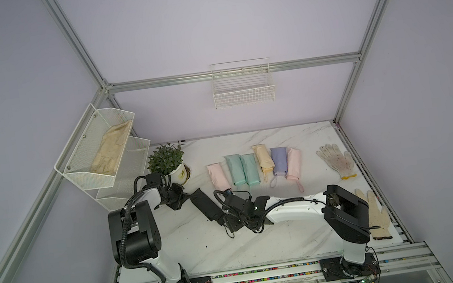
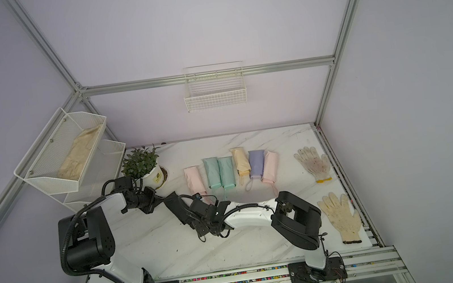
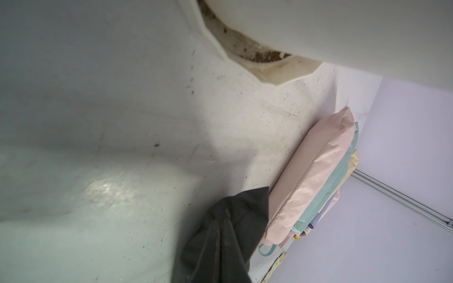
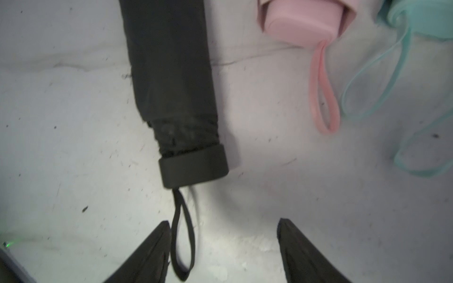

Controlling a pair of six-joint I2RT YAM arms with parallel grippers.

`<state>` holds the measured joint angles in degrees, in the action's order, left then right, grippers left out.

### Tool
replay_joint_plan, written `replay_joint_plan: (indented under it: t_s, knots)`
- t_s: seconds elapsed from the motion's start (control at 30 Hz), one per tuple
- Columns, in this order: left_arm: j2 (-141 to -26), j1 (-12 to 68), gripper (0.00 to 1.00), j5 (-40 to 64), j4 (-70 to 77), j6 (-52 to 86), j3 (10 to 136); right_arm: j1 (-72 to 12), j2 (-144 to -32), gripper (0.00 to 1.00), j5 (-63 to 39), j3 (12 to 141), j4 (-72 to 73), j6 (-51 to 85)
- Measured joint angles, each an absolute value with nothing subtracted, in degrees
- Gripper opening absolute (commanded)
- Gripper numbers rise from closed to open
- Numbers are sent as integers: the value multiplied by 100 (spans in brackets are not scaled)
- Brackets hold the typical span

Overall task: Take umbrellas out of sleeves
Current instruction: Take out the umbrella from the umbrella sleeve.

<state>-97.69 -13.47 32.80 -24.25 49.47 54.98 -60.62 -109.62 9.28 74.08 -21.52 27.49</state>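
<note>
While left claw point(image 1: 186, 196) pinches black sleeve point(image 1: 205, 206), right claw point(image 4: 223, 220) spread; pot logo point(image 1: 183, 172) unreadable.

My left arm point(image 1: 149, 198) and right arm point(image 1: 291, 212) are white shells with black joints; ribbed black conduit point(image 1: 124, 234) trails along them. The right gripper point(image 4: 223, 220) ends in black, tapering fingers point(image 4: 152, 252).

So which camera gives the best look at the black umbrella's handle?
The right wrist view: the handle cap shows close up, poking out of the black sleeve, wrist loop trailing. In both top views the right arm covers it; only the sleeve and wrist loop show. The left wrist view catches just the sleeve's other end.
</note>
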Motion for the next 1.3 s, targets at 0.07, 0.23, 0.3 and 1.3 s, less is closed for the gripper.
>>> replay_joint_plan:
  t_s: [0.07,0.23,0.3,1.3]
  knots:
    - [-9769,-1350,0,3282,-2394,4947,5476,-5944,-11192,73,891,7682,-2161,2528]
    - [-9769,-1350,0,3284,-2355,4950,5474,-5970,-11666,73,650,8261,-2270,2110]
    - [-9769,-1350,0,3286,-2353,4950,5474,-5986,-11775,73,567,8388,-2298,2023]
    - [-9769,-1361,0,3400,-2294,4954,5446,-6053,-12370,37,467,9043,-2493,1848]
